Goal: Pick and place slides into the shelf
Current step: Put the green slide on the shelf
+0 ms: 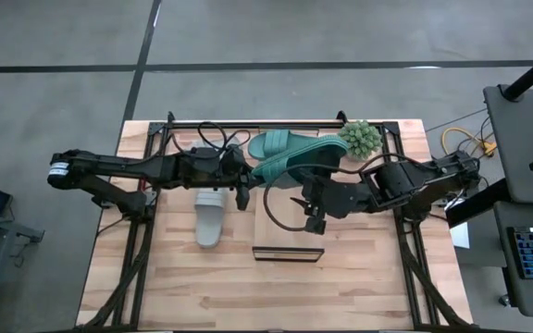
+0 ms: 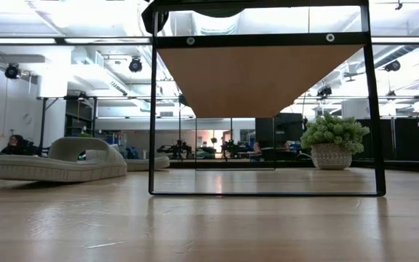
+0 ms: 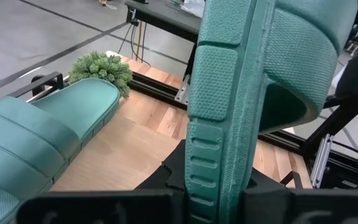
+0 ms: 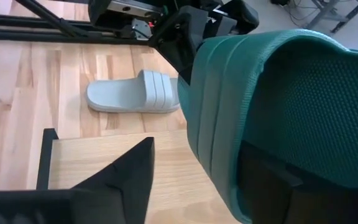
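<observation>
From above, the left gripper (image 1: 241, 190) clenched one end of a green slide (image 1: 296, 166) held over the shelf (image 1: 288, 222); the right gripper (image 1: 311, 205) reached under its other end. A grey slide (image 1: 210, 217) lay on the table (image 1: 359, 287). The left wrist view showed that gripper's fingers (image 3: 263, 205) clamping the slide's sole. In the right wrist view, I could not tell whether the right gripper's fingers (image 4: 129, 174) gripped it.

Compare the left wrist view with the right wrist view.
Only the left wrist view shows the small plant and a second green sandal lying on the wood. Only the right wrist view shows a grey sandal flat on the table. Both show the green sandal held off the table, gripped by the left hand.
</observation>
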